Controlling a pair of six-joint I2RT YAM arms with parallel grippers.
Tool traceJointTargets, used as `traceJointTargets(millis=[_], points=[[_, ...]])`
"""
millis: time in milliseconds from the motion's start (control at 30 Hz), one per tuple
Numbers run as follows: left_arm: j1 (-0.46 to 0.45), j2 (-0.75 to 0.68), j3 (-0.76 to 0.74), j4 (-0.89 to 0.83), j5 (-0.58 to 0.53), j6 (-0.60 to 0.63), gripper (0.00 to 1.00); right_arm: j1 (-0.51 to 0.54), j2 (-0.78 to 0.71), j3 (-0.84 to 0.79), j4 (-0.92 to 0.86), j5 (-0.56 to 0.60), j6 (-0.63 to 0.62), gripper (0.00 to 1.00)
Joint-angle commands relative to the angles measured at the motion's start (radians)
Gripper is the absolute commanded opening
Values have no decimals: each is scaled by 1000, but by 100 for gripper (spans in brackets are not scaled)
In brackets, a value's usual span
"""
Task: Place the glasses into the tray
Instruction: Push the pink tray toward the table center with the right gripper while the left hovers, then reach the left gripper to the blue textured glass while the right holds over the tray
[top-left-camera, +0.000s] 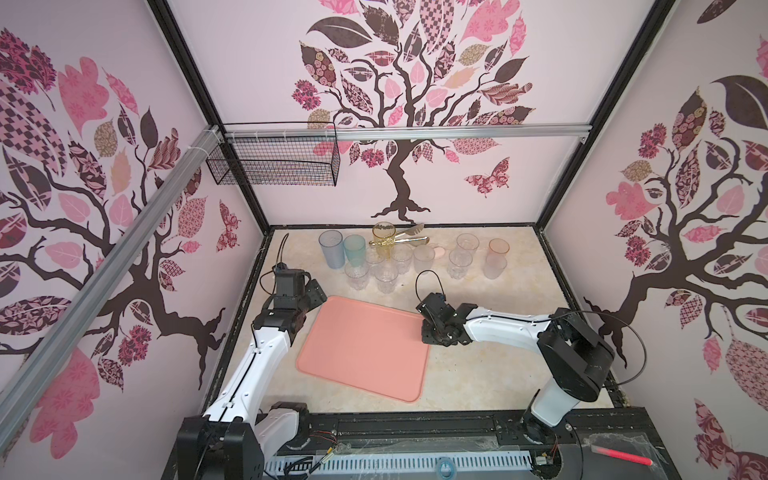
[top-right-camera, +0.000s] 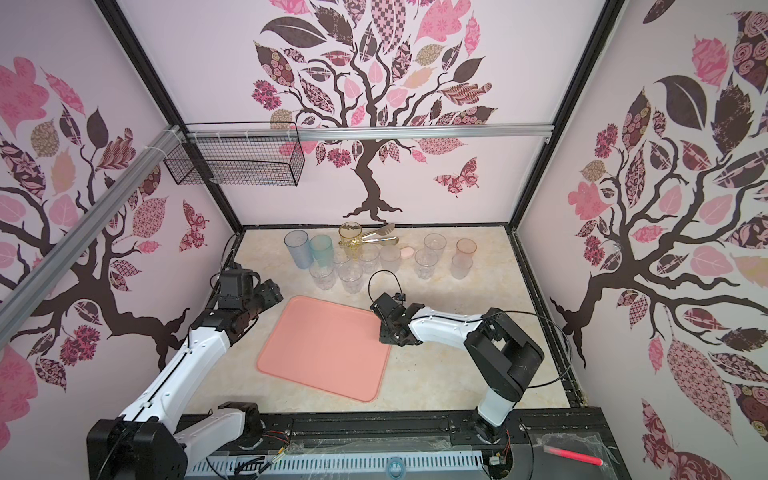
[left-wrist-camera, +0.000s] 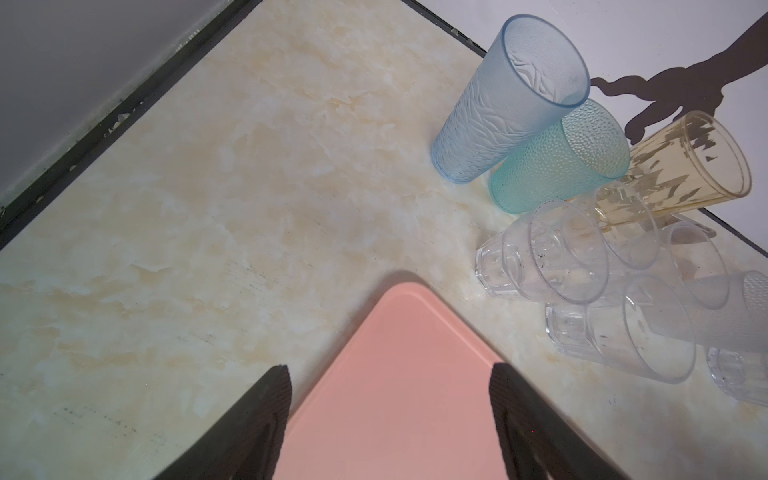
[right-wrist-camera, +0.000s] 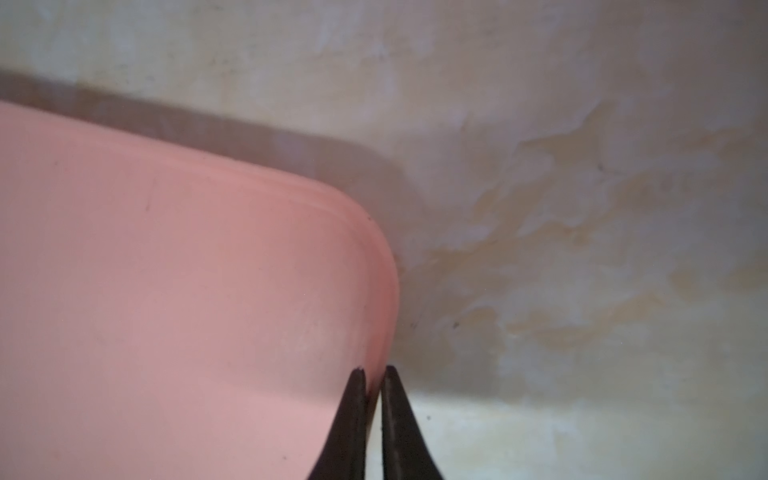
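Observation:
The salmon-pink tray (top-left-camera: 361, 353) (top-right-camera: 324, 349) lies flat in the middle of the table, with nothing on it. Several glasses stand behind it: a blue one (top-left-camera: 331, 248), a teal one (top-left-camera: 354, 249), an amber one (top-left-camera: 383, 239), clear faceted ones (top-left-camera: 386, 276) and a pinkish one (top-left-camera: 498, 249). My right gripper (right-wrist-camera: 373, 372) points down at the tray's right edge near its far corner (top-left-camera: 428, 336), shut with the tray's rim (right-wrist-camera: 382, 291) pinched between its tips. My left gripper (left-wrist-camera: 388, 372) hangs open over the tray's far left corner (left-wrist-camera: 399, 299), holding nothing.
Gold-and-silver tongs (top-left-camera: 409, 235) lie by the amber glass and a small pale pink blob (top-left-camera: 438, 251) sits among the glasses. A wire basket (top-left-camera: 274, 160) hangs on the back left wall. A red pen (top-left-camera: 621, 455) lies on the front ledge.

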Motion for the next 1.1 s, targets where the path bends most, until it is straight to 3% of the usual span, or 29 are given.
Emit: traceJointTargets(millis=[0, 300, 500, 767, 1067], points=[[3, -15, -33, 9, 0, -33, 78, -31, 50, 49, -98, 57, -141, 2], [-4, -18, -62, -38, 66, -98, 78, -219, 66, 113, -98, 101, -250, 4], [-55, -14, -127, -10, 63, -141, 79, -236, 174, 228, -103, 133, -349, 9], [-80, 70, -147, 63, 104, -161, 79, -239, 213, 303, -197, 330, -460, 11], [-91, 117, -136, 58, 113, -139, 79, -269, 196, 297, -186, 312, -453, 13]])
